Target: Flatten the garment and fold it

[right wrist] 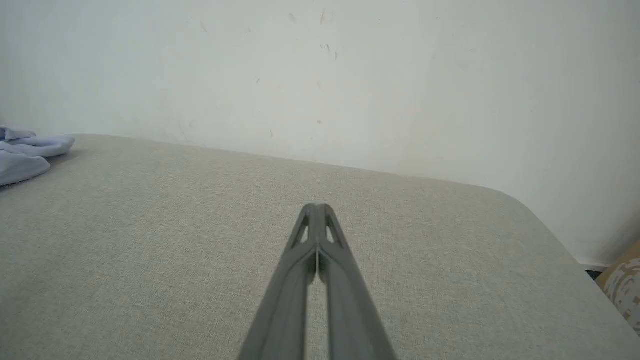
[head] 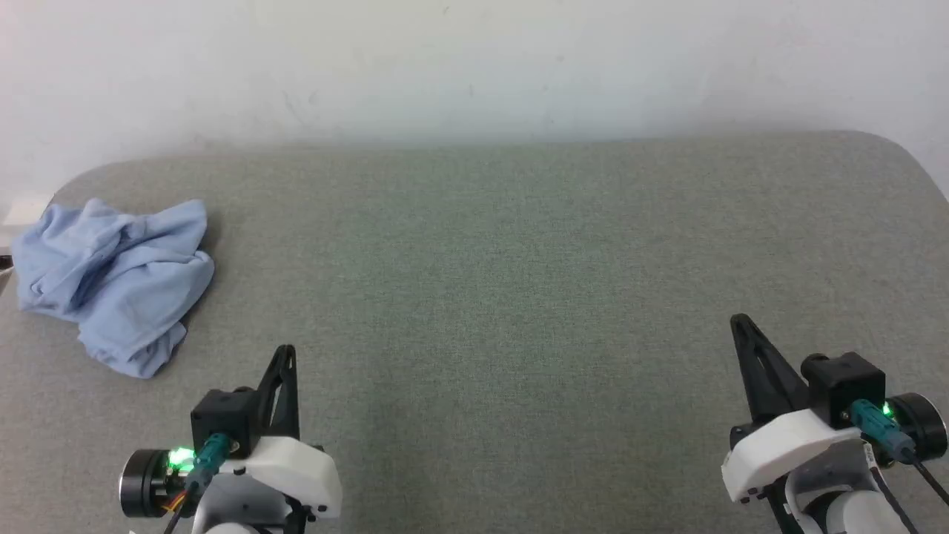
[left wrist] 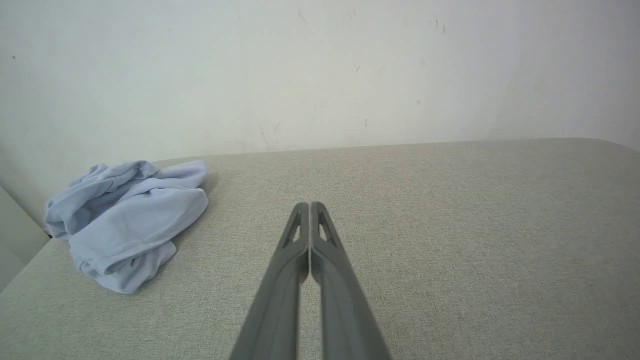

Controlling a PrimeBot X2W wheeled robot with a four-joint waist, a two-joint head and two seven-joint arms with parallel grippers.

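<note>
garment: light blue, crumpled in a loose heap, many folds and creases; not flattened, not folded
garment place: far left of the grey padded surface, right by its left edge and near the rounded far-left corner; lying on it
garment, left wrist view: heap at left, ahead and left of the fingers, a hemmed edge showing on top
garment, right wrist view: only a bit of it at the far left edge of the picture
left gripper: near left, well above the surface, fingers pointing to the far side; well apart from the garment, near side and to the right of it
left gripper state: narrow, fingertips pressed together, nothing held
right gripper: near right, over bare surface, far across from the garment
right gripper state: narrow too, tips meeting, nothing between them
surface: grey woven fabric cover, rounded far corners
wall: white, scuffed, directly behind the far edge
extra: tan patterned thing past the right edge of the surface, cannot tell what
</note>
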